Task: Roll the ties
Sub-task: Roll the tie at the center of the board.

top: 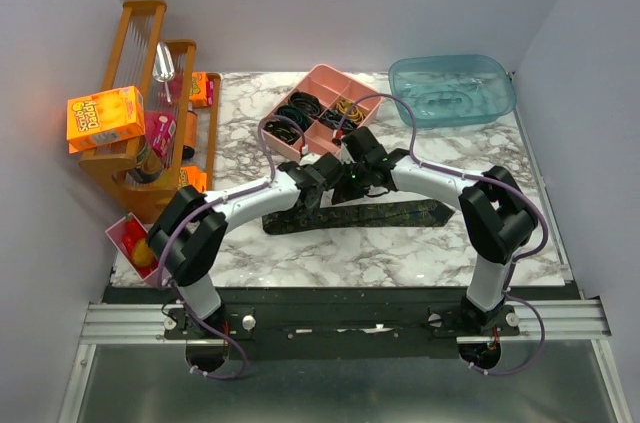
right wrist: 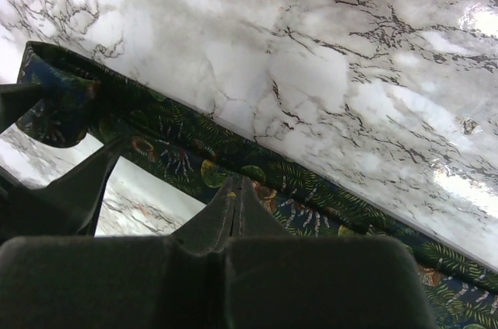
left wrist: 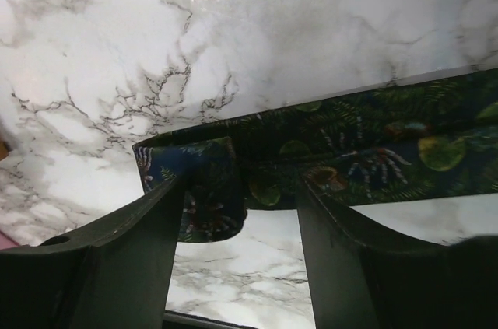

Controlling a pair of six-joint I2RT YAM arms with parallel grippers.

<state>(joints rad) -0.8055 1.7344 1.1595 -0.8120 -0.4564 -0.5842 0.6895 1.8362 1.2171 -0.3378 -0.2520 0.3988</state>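
A single long, narrow dark necktie [top: 390,213] of blue-green fabric printed with leaves lay flat across the middle of the white marble-patterned table [top: 400,253], its pointed wide end toward the right and its narrow end toward the left. No second tie could be seen.

Both arms had converged on the narrow end, presumably because a roll has to be started there. The left pincer [top: 305,205] stood with its two fingers [left wrist: 132,243] spread wide, straddling the strip. In the left wrist view the tip of the tie [left wrist: 198,181] was doubled over itself just beside the left finger: one small first fold, judged to be the core of the roll.

The right pincer [top: 348,186] was drawn closed, its fingertips meeting in a point on the near edge of the fabric [right wrist: 187,150] a little further along, probably to hold the strip steady. Whether any cloth was caught between them could not be told.

Behind the arms sat one pink compartmented plastic tray [top: 325,78] of band loops and one translucent blue plastic basin [top: 450,68].
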